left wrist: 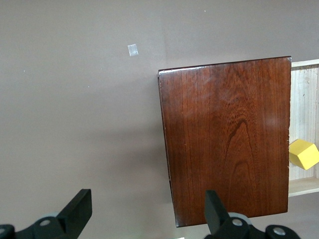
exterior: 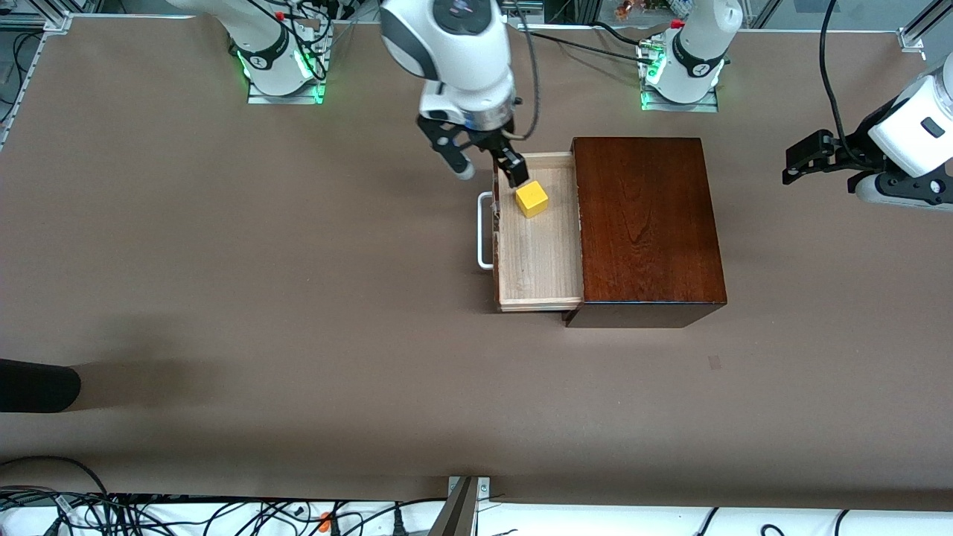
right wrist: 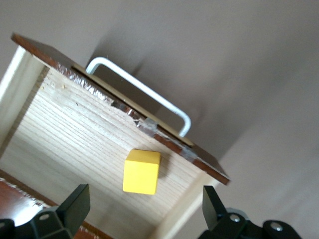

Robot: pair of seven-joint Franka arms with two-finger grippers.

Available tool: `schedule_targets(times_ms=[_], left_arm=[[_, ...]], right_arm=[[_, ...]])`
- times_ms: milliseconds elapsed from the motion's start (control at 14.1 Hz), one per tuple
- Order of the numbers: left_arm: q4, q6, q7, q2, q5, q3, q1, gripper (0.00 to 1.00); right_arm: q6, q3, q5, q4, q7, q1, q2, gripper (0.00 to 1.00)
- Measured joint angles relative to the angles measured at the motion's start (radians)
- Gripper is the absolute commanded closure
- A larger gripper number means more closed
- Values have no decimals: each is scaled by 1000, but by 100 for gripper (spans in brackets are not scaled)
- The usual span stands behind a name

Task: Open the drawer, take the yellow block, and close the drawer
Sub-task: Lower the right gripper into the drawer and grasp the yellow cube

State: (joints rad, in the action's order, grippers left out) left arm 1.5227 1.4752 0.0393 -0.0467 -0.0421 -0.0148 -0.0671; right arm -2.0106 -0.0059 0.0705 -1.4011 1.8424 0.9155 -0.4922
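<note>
The drawer [exterior: 540, 253] stands pulled out of the dark mahogany box [exterior: 648, 223], its white handle [exterior: 484, 231] toward the right arm's end of the table. The yellow block [exterior: 531, 199] lies in the drawer's tray, at the end farther from the front camera. My right gripper [exterior: 491, 175] is open and empty over that end of the drawer, well above the block. In the right wrist view the block [right wrist: 142, 172] lies between the open fingers, with the handle [right wrist: 142, 94] past it. My left gripper [exterior: 800, 160] waits open beside the box [left wrist: 227, 139]; the block [left wrist: 303, 153] shows there too.
A black object [exterior: 37, 385] juts in at the table's edge toward the right arm's end, nearer to the front camera. Cables [exterior: 149, 514] lie along the front edge. A small pale mark [exterior: 715, 362] is on the brown tabletop near the box.
</note>
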Motion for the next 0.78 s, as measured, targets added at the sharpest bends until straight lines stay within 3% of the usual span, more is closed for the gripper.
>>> schedule_targets(times_ms=[284, 781], left_arm=[[0, 4, 1, 0, 10, 0, 0, 0], [0, 6, 2, 0, 23, 0, 0, 0]], right_arm=[[-52, -2, -58, 65, 68, 47, -121, 0], [-123, -8, -121, 75, 128, 81, -214, 0]])
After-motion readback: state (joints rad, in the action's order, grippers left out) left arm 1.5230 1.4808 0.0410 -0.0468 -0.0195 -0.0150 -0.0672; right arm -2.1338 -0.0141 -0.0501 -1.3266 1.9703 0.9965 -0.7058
